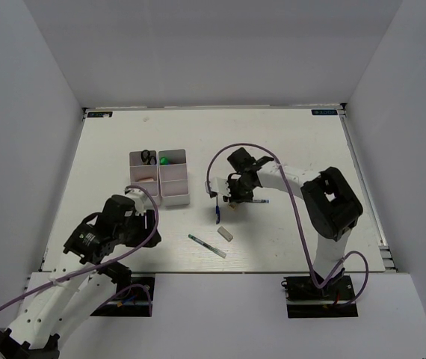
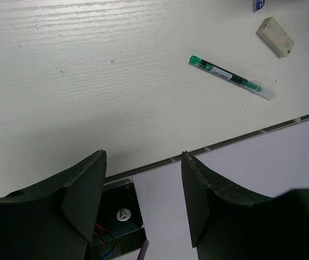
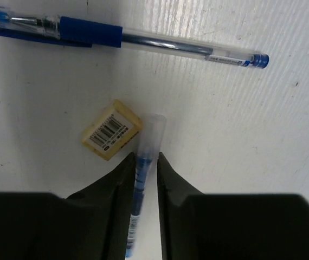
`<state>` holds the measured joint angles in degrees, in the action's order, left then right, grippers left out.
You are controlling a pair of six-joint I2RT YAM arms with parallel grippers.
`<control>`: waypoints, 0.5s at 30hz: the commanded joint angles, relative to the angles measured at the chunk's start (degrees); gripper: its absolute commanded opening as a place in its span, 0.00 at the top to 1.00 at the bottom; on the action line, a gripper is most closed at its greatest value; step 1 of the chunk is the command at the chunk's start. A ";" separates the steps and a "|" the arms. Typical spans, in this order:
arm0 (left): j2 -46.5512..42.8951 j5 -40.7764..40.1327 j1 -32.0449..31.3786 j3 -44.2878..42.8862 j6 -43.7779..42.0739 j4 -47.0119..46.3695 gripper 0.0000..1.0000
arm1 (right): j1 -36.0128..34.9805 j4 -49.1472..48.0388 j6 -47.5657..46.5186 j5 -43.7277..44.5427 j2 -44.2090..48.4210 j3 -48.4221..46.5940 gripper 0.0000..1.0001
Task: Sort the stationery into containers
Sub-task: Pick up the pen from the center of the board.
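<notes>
Beside right claw (image 3: pixel 145 158), barcoded eraser (image 3: pixel 112 136), blue pen (image 3: pixel 143 43) beyond, capped pen (image 3: pixel 152 130) between jaws

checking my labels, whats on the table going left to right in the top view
left tray → right tray → green pen → white eraser → blue pen lying crosswise

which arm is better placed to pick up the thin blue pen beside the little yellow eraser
Right. The right gripper sits over the thin blue pen, a finger close on each side. The left gripper hangs open above the table at its near edge, well away from that pen.
</notes>
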<state>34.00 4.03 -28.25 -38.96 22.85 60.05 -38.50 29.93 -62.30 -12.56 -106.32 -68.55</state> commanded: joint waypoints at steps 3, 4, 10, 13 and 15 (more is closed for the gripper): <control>-1.92 0.19 -0.14 -0.24 0.35 1.91 0.32 | -0.26 6.35 -1.94 -2.11 -3.80 -2.98 0.83; -2.27 -0.07 -0.05 -0.41 0.44 2.00 0.32 | 0.00 9.41 -2.29 -2.82 -4.59 -4.03 0.83; -2.01 0.45 -0.05 -1.38 0.44 2.88 0.34 | 0.44 21.65 -3.70 -5.55 -6.61 -10.01 1.00; -2.01 1.24 -0.14 -1.64 0.79 2.70 0.35 | -0.08 20.17 0.77 -3.71 -5.04 -13.34 1.00; -2.44 1.24 -0.14 -2.17 1.23 2.35 0.36 | -0.17 18.33 7.42 -3.88 -2.41 -16.94 1.00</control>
<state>31.92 4.21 -28.25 -39.05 23.51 62.72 -38.26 46.52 -62.11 -15.73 -111.68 -79.85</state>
